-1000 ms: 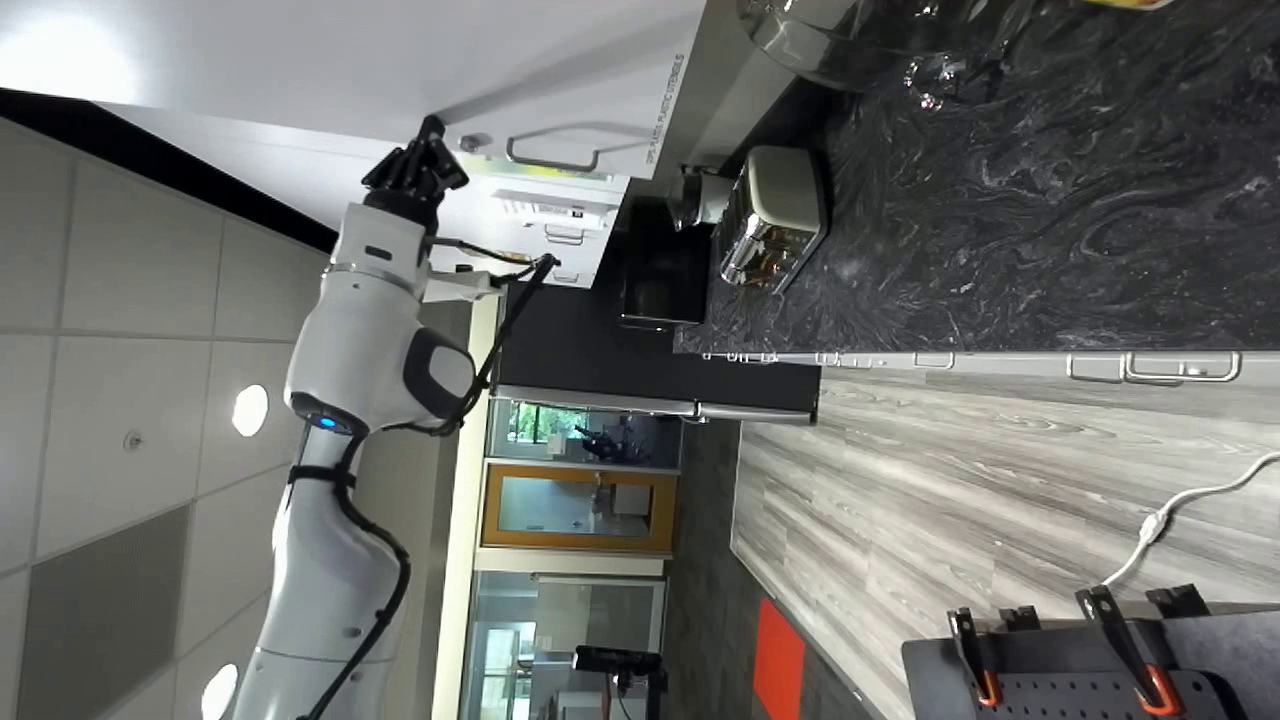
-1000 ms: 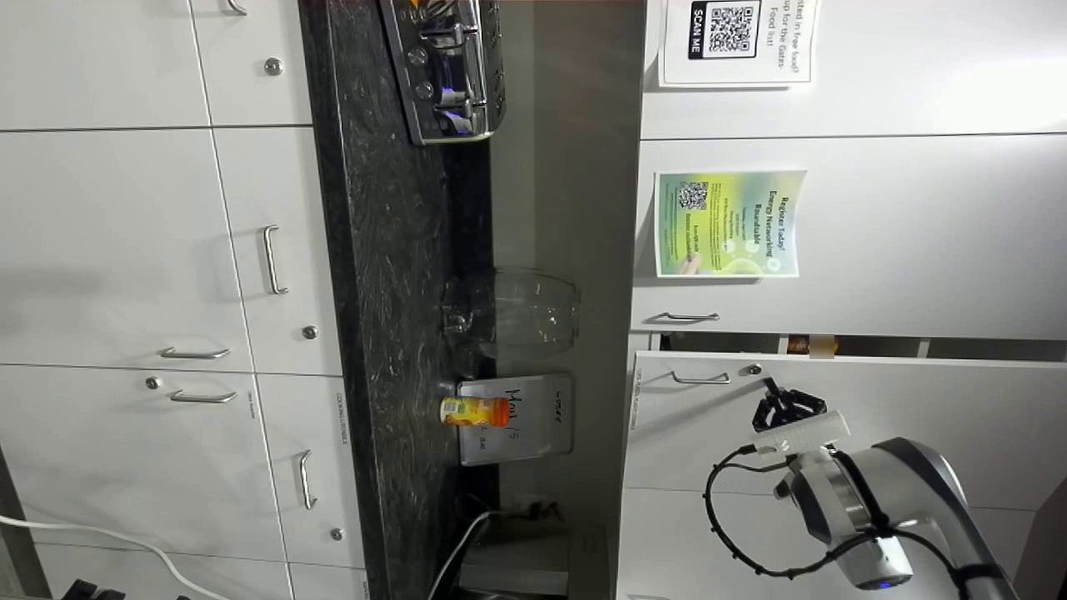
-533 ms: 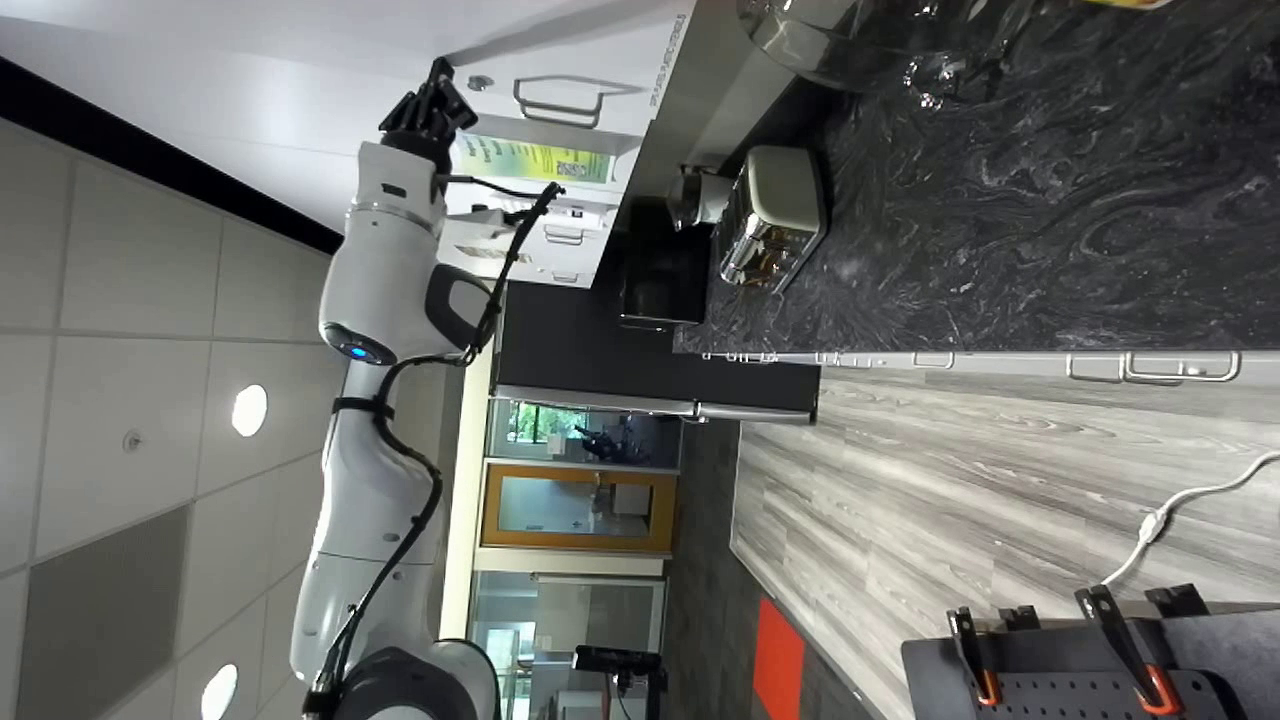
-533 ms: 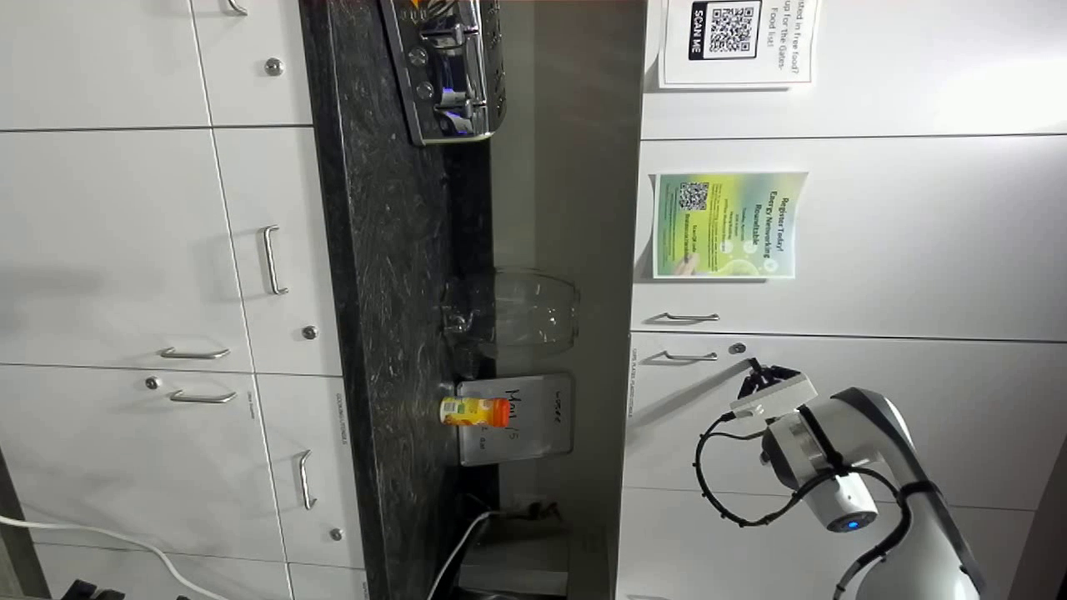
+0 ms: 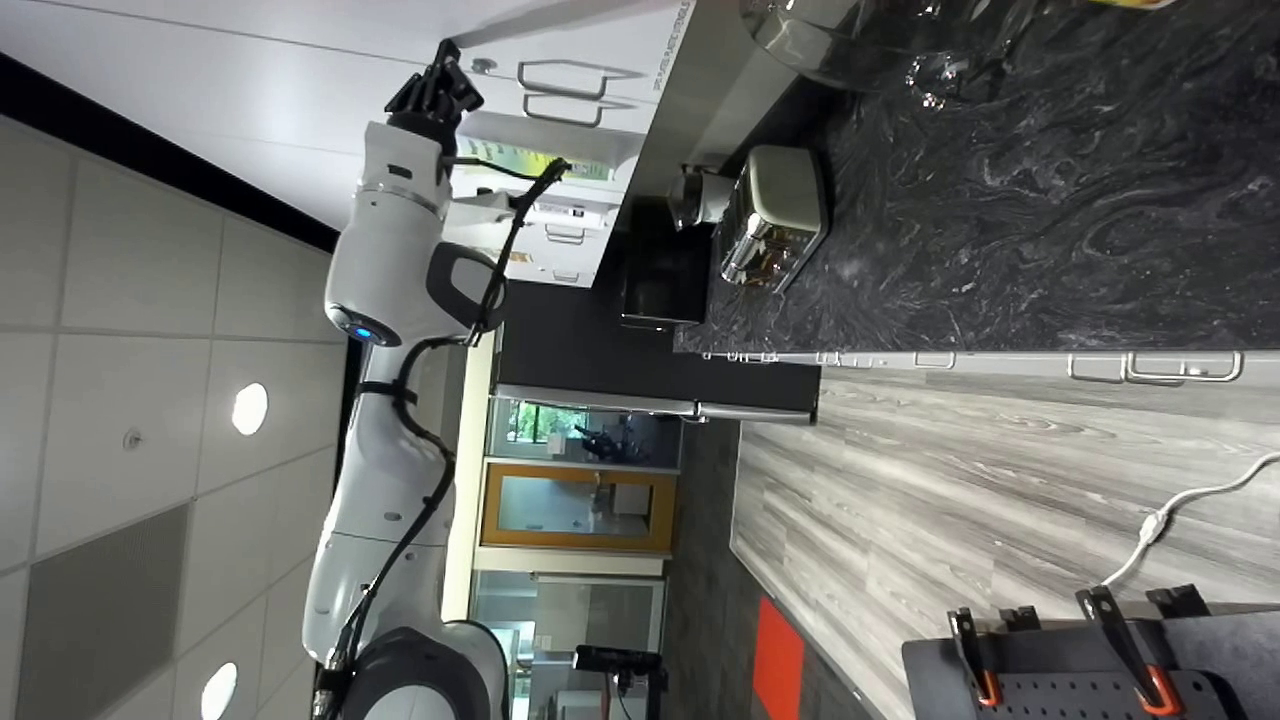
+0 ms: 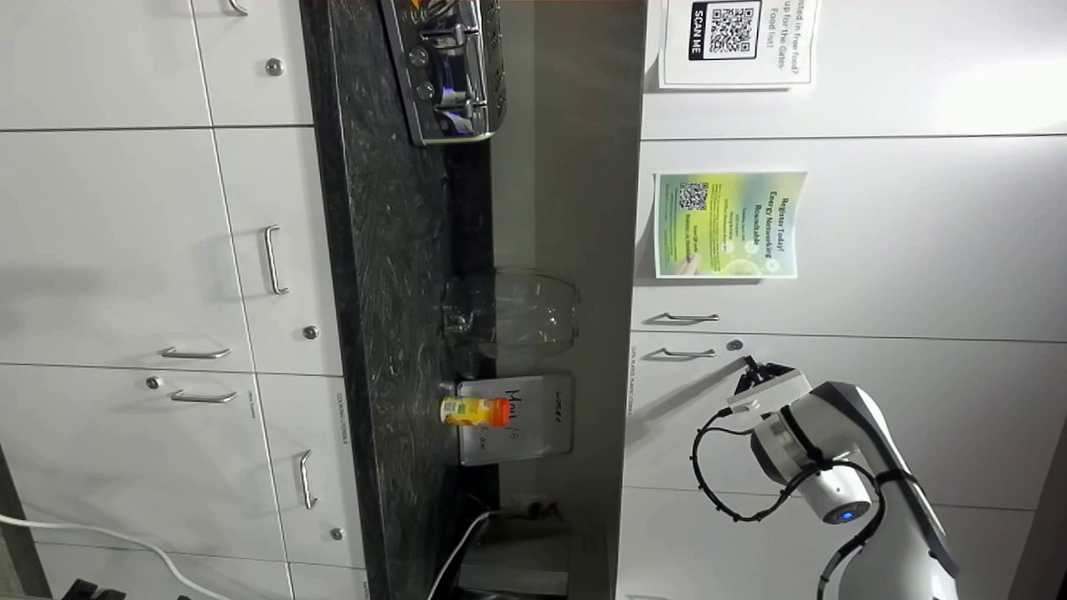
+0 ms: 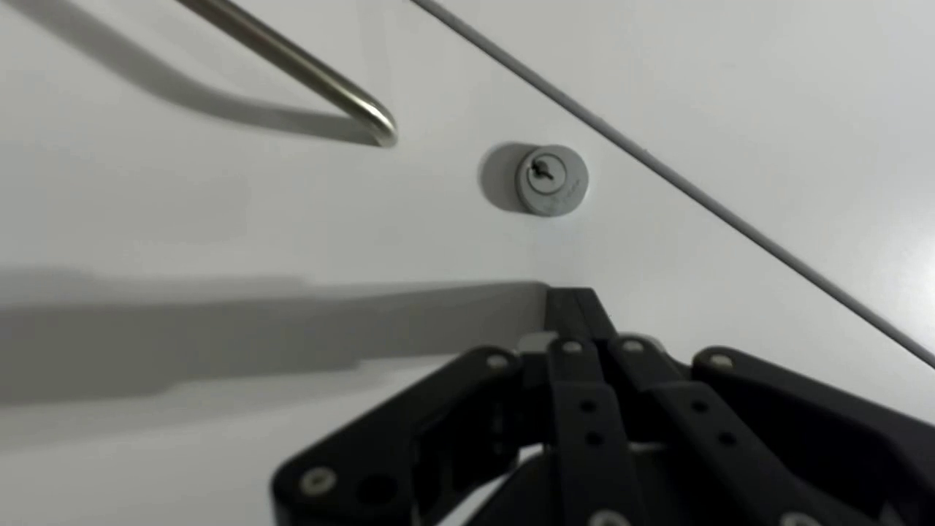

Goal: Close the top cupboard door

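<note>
The top cupboard door [image 6: 959, 425] is a plain white panel with a silver bar handle [image 6: 686, 353] and a round lock [image 6: 734, 345]. It lies level with the neighbouring door, with only a thin seam between them. It also shows in an exterior view [image 5: 630, 40] and in the wrist view [image 7: 219, 219]. My gripper [image 7: 581, 299] is shut with nothing between its fingers. Its tips meet their shadow on the door face near the lock, so they appear to touch it. The gripper also shows in both exterior views [image 5: 450, 48] [image 6: 748, 362].
The exterior pictures stand sideways. The neighbouring cupboard door [image 6: 917, 242] bears a green flyer [image 6: 729, 225] and its own handle [image 6: 688, 317]. On the dark countertop [image 5: 1000, 250] stand a toaster [image 5: 780, 200], a glass vessel [image 6: 533, 308] and a yellow bottle [image 6: 473, 411].
One second ago the door stood ajar, with shelves showing through a dark gap. The door has swung in level with its neighbour, and my gripper has moved in with it, still shut.
</note>
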Action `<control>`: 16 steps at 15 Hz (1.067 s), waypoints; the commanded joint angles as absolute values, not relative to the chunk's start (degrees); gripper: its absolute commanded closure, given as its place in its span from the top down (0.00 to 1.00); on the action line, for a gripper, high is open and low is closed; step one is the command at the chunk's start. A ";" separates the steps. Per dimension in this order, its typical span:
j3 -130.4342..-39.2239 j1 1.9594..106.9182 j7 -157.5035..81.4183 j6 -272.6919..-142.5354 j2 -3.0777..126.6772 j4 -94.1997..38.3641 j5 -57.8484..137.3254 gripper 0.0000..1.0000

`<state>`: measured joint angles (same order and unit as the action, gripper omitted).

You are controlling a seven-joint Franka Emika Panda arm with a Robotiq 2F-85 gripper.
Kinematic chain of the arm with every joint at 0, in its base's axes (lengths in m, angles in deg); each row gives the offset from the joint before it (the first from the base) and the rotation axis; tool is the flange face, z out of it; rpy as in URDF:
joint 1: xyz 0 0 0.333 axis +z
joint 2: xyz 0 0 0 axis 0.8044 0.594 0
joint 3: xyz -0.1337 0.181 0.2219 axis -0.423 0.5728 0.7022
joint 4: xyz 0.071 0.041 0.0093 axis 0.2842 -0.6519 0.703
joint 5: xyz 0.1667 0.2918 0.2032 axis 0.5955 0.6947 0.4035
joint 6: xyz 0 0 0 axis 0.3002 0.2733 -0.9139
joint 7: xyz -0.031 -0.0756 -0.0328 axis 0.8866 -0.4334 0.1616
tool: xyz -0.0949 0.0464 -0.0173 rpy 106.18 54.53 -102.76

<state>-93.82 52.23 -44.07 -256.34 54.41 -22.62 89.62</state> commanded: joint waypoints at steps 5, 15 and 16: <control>-95.46 51.13 -48.18 -247.09 41.91 -36.65 82.07 0.00; -93.07 46.04 -57.35 -206.24 25.41 -44.80 65.84 0.00; -92.55 45.47 -57.97 -202.52 25.63 -44.46 64.30 0.00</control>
